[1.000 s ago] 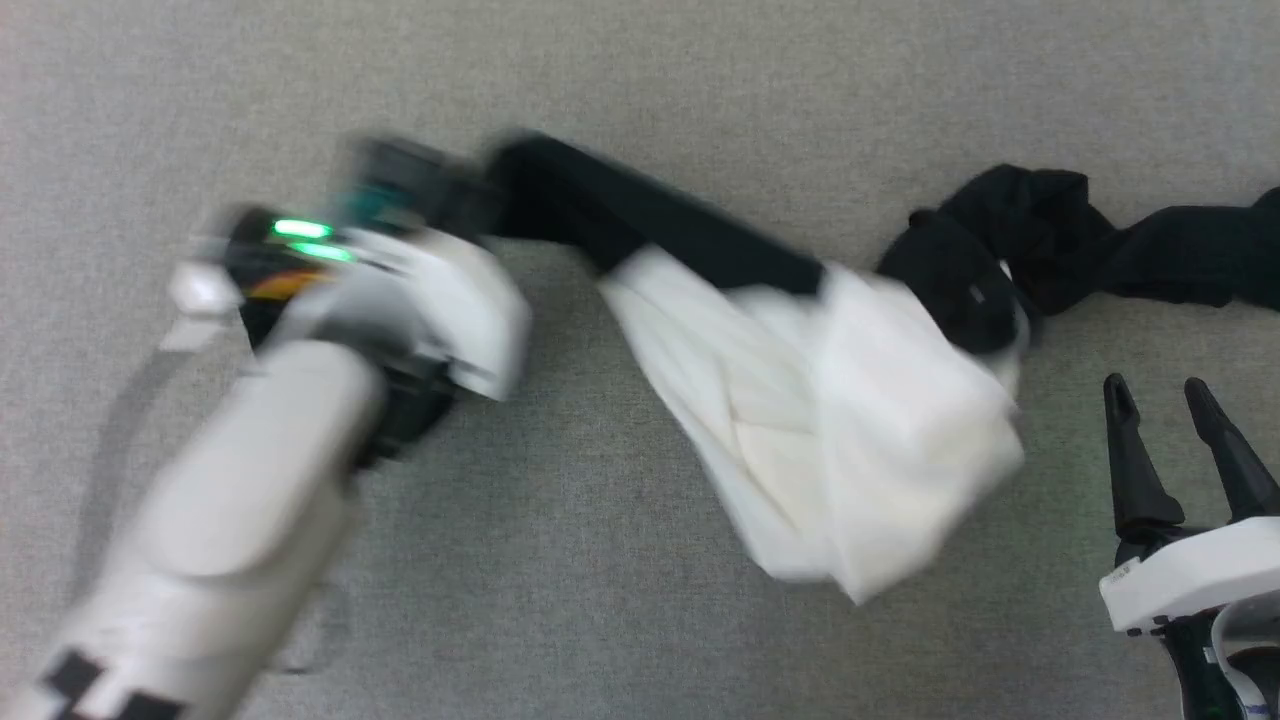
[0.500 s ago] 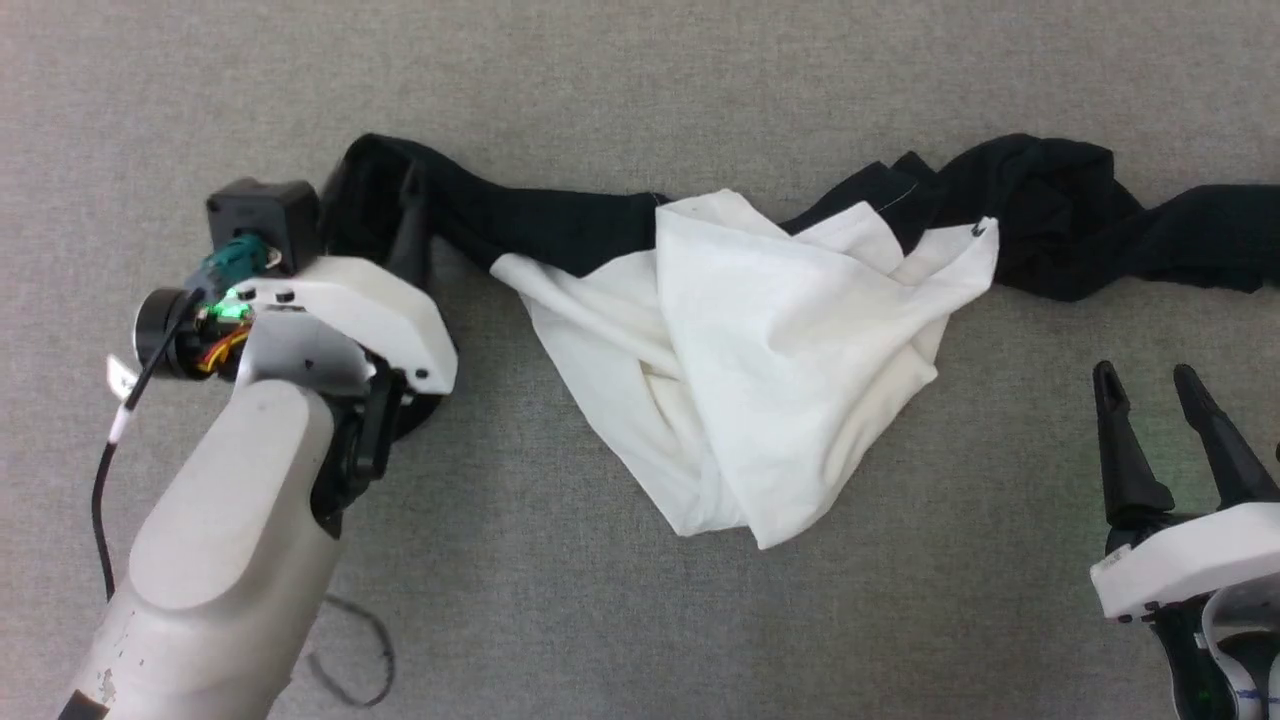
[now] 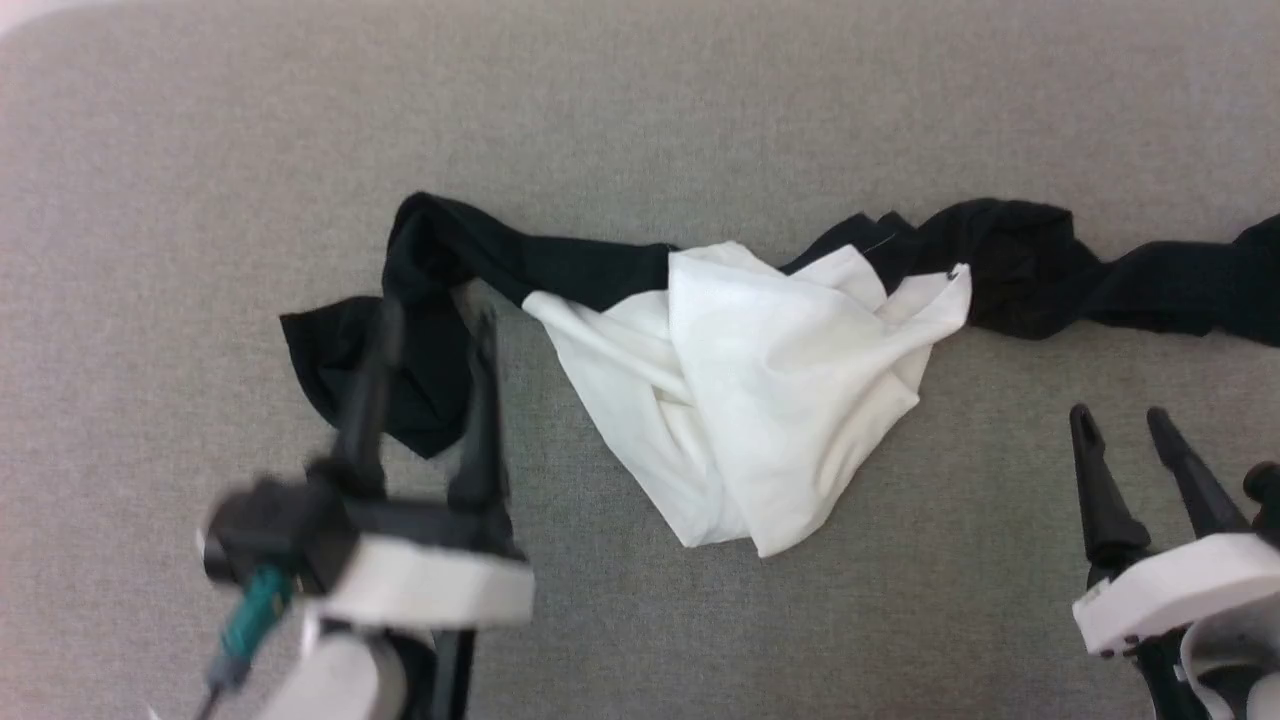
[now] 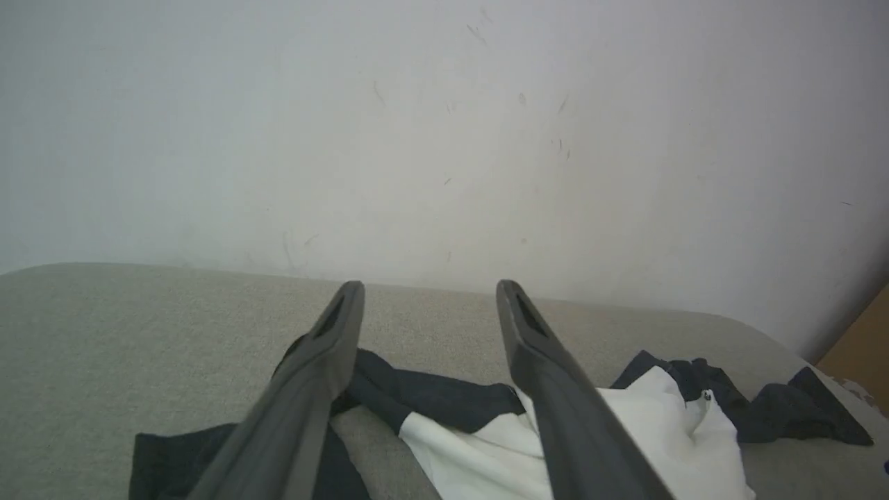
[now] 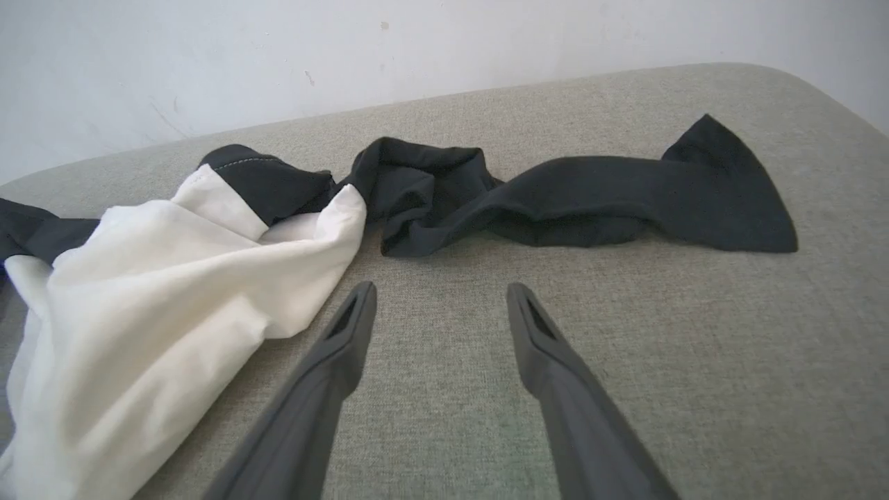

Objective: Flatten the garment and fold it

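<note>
The shirt (image 3: 770, 400) lies crumpled across the middle of the head view on a grey surface (image 3: 640, 120). Its white body is bunched at the centre and narrows to a point at lower centre. 1 black sleeve (image 3: 420, 370) arcs up from the body's upper left and drops into a flat flap at centre left. The other sleeve (image 3: 1100, 290) is twisted like a rope and runs off the right edge.

The left gripper (image 3: 437, 312) rises from the lower left, blurred. Its 2 fingers are apart and overlap the sleeve flap in the picture; I cannot tell whether they touch it. In the left wrist view the left gripper (image 4: 430, 285) is spread wide with nothing between its fingers. The shirt (image 4: 646, 417) lies along the bottom of that frame and a pale wall (image 4: 444, 104) fills the top.

The right gripper (image 3: 1119, 414) stands at the lower right, fingers apart over bare surface, below the twisted sleeve and clear of the white body. In the right wrist view the right gripper (image 5: 441, 287) holds nothing. There the shirt (image 5: 139, 278) has its body at left, and its sleeve crosses the upper middle to a flared cuff at upper right.
</note>
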Motion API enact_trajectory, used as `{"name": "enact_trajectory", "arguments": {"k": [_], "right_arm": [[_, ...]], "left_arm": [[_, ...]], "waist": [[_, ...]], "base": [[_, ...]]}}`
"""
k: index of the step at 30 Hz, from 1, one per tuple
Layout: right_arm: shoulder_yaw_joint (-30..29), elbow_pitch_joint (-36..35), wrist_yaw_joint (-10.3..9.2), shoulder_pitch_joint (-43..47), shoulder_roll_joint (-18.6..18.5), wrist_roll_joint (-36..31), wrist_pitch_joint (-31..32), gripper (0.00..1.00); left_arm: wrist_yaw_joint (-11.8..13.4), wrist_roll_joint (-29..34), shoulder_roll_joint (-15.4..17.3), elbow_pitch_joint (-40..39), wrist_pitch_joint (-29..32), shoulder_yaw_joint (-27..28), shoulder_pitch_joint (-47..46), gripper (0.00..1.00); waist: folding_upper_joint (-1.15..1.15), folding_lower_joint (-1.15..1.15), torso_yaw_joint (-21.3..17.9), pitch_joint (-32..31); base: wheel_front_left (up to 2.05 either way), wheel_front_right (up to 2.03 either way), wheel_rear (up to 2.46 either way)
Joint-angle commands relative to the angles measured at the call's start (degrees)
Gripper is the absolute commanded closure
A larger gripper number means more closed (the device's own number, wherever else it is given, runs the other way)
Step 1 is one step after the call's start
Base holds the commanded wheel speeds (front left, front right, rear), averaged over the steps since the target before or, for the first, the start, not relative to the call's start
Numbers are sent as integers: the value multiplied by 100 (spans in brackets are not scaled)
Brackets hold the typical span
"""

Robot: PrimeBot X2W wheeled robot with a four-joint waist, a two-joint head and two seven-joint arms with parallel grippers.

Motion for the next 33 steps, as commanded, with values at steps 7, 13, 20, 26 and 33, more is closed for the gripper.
{"name": "enact_trajectory", "arguments": {"k": [7,13,20,26,33], "right_arm": [[-110,85,-5,402,16,131,-43,0],[-67,-214,-5,121,-183,-141,236,0],[73,-206,-5,-1119,-1146,111,1081,0],[-4,691,-5,-2044,-1815,301,2227,0],[-103,1724,-5,-2614,-2116,275,3491,0]], "left_arm": [[52,266,-651,-278,-99,271,1294,0],[-382,629,-888,-147,-100,457,1350,0],[-691,952,-1162,-86,-101,553,1166,0],[-912,1116,-1350,34,-101,552,1054,0],[-1062,1328,-1505,172,-101,483,866,0]], "waist": [[0,1,105,-379],[0,1,338,-282],[0,1,463,67],[0,1,559,415],[0,1,759,775]], "base": [[0,0,0],[0,0,0],[0,0,0],[0,0,0],[0,0,0]]}}
